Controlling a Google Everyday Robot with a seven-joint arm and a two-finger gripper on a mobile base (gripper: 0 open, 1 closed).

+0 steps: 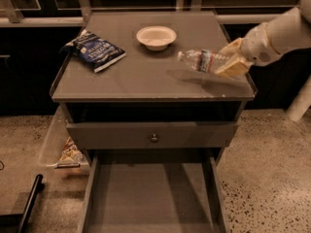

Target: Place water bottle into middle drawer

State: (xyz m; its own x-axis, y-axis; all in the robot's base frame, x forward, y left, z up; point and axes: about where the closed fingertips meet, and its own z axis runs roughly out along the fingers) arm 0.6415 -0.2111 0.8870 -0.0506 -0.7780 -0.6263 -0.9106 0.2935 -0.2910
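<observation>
Grey cabinet point(146, 81) fills mid-frame, seen from above and in front, with a flat top and speckled floor point(272, 178) around it. The middle drawer point(150, 198) is pulled out towards the camera at the bottom of the frame; its plain grey floor is bare and its thin side walls show left and right. Above it is a closed drawer front point(116, 136) with a small round knob point(154, 138). The white arm point(282, 33) enters from the right edge and slants down-left to the middle of the cabinet top's right edge. A clear bin point(51, 144) on the cabinet's left side has something pale lying in it. A blue snack bag point(95, 51) lies on the top at left rear. A pale bowl point(156, 37) stands upright at centre rear, well apart from the bag. The gripper point(228, 62), at the end of the arm, is over the right edge of the top, its tan fingers point(234, 68) closed around the base end of the water bottle point(201, 60). The bottle is held roughly level, sticking out leftward from the gripper, with its cap point(181, 56) pointing towards the bowl and its red-and-blue label just left of the fingers. It is raised clear of the surface, and its shadow point(194, 77) falls on the top beneath it. The bottle is above the cabinet top, not over the open drawer.
</observation>
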